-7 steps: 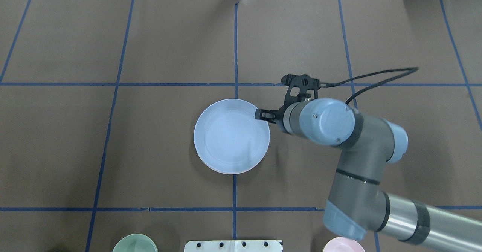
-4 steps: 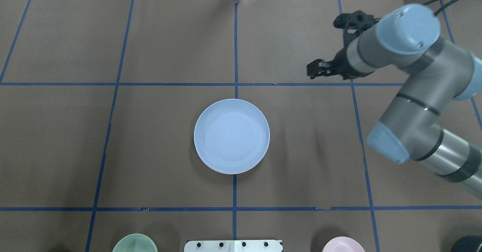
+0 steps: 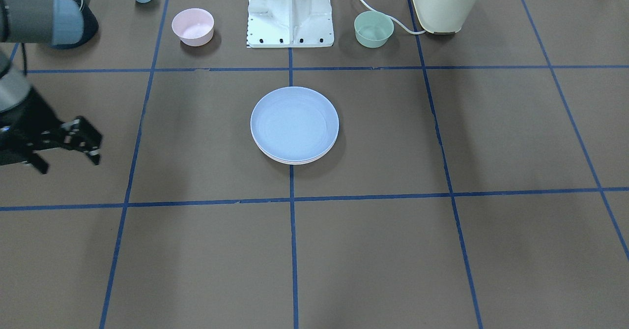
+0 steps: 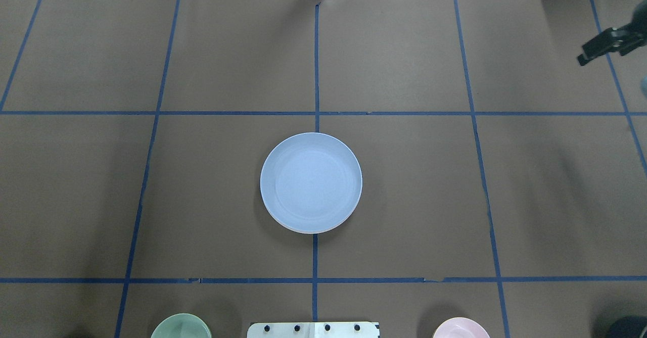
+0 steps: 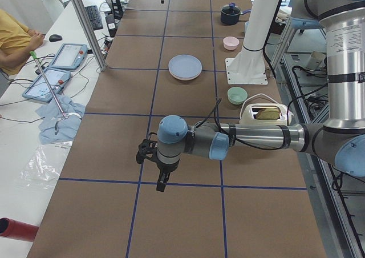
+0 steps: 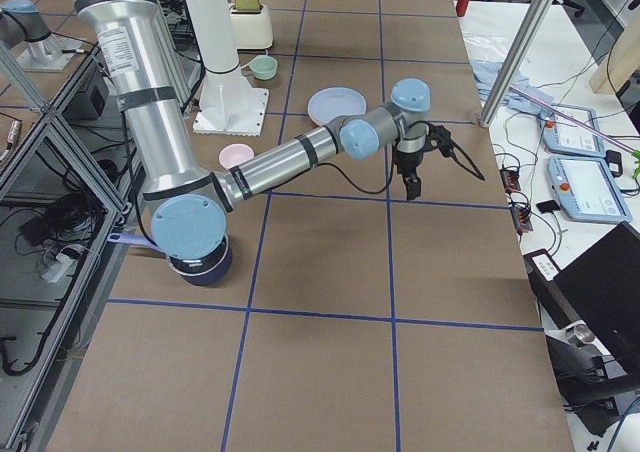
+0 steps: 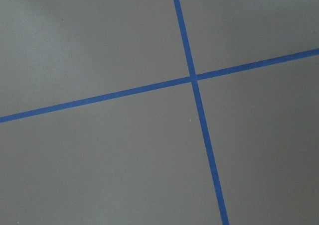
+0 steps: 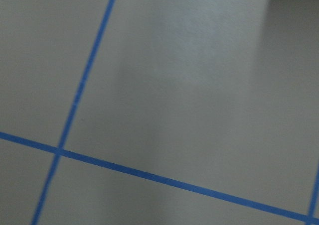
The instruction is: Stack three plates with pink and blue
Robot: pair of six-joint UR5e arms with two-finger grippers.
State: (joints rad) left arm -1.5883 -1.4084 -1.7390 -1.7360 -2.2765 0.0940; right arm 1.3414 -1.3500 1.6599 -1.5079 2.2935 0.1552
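**A:** A second ago the right gripper [image 4: 586, 55] sat at the rim of the blue plate [image 4: 311, 182]. Now it has pulled off to the far right edge of the overhead view. The plate hasn't budged.

**B:** It's still dead centre on the table [image 4: 202, 201], right on a blue tape line.

**A:** Over to the front-facing camera. The blue plate tops a stack, with the plates beneath [image 3: 294, 162] showing only as pale rims, so I can't call their colours.

**B:** There the right gripper hangs well apart from the stack, its fingers spread with nothing between them. Back by the robot's base stand a pink bowl [image 3: 192, 26] and a green bowl [image 3: 373, 29].

**A:** In the left side view, the near arm reaches out across the table and the left gripper [image 5: 162, 184] points down, well apart from the stack.

**B:** Spread or clenched?

**A:** I can't tell from this angle.

**B:** In the right side view, the near arm is stretched long, its gripper pointing down above bare table, off to one side of the plates.

**A:** The left wrist camera shows just a tape crossing on brown.

**B:** The right wrist camera shows the same, only blurred.
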